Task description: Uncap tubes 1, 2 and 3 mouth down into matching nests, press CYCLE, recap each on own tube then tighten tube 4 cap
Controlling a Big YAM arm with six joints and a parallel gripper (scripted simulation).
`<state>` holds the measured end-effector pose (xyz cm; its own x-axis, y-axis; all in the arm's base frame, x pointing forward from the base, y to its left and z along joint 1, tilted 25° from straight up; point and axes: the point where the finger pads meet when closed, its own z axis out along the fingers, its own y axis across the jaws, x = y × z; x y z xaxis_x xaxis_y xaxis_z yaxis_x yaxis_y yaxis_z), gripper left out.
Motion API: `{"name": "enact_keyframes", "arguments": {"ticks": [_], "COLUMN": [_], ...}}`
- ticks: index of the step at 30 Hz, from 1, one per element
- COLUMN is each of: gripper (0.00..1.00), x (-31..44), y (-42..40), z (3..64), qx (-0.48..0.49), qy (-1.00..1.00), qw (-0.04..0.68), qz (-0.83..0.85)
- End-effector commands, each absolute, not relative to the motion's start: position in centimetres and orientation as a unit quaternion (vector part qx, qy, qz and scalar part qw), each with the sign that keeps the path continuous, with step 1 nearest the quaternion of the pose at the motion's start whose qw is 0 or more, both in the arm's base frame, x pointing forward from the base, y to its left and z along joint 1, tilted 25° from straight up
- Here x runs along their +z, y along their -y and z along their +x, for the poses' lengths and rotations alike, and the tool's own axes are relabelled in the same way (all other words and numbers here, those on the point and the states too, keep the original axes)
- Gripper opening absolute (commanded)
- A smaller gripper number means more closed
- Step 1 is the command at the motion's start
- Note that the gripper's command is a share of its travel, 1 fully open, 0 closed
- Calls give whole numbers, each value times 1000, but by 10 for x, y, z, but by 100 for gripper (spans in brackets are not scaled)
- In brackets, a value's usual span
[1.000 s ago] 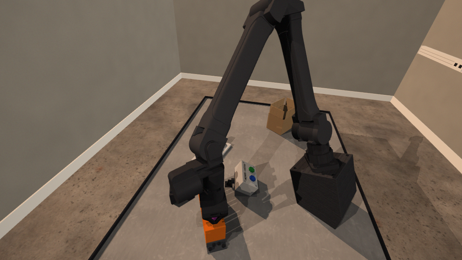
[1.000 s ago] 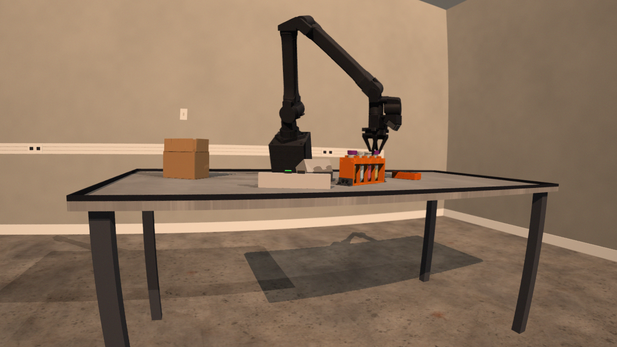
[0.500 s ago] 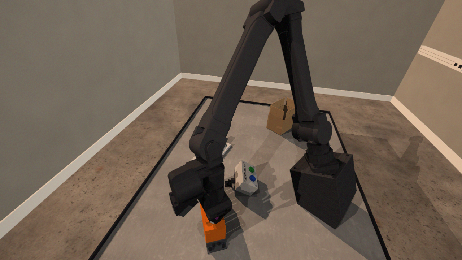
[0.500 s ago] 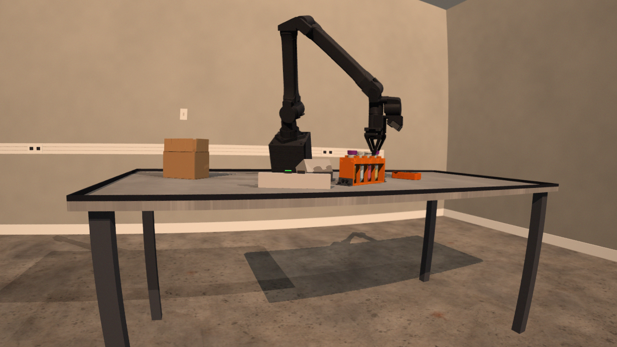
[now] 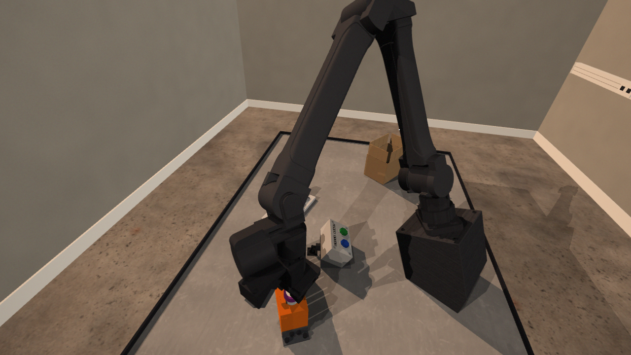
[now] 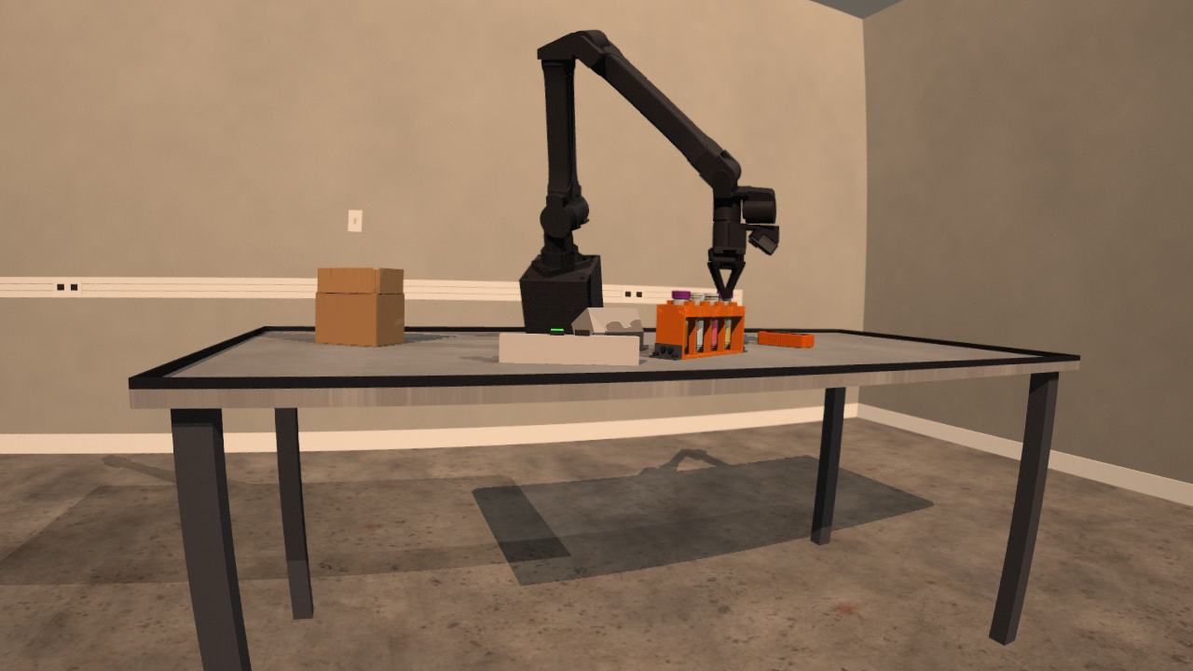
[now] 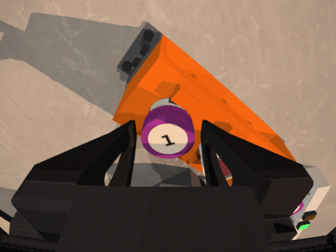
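Cap 1 (image 5: 289, 298) (image 6: 731, 295) (image 7: 168, 138): screwing-back apparently underway, green lamp (image 6: 556, 331) (image 7: 304, 226) lit; claw (image 5: 289, 292) (image 6: 725, 294) (image 7: 168, 127) half-wide around it, ungripped; next, likely close and twist.

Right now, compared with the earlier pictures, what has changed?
The end effector has turned counterclockwise, seen from above, over cap 1. It stands open around the cap; whether it let go in between, I can't tell. The rack and carton stayed put, and the green lamp stayed lit.
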<state>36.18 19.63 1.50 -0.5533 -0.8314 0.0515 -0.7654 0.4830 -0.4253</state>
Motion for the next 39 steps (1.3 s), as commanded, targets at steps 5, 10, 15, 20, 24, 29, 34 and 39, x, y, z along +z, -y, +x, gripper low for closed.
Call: {"name": "enact_keyframes", "arguments": {"ticks": [5,10,15,20,24,29,34,39], "gripper": [0,0,0,0,0,0,0,0], "x": [23,23,23,22,21,20,18,17], "y": [-205,-205,-205,-210,-209,-209,-208,-207], "z": [369,369,369,369,369,369,369,369], "qx": [-203,-203,-203,-194,-187,-181,-170,-158], "qy": [-847,-847,-847,-884,-910,-926,-949,-964], "qw": [88,88,88,105,117,126,140,154], "qz": [-484,-484,-484,-412,-351,-305,-226,-146]}}
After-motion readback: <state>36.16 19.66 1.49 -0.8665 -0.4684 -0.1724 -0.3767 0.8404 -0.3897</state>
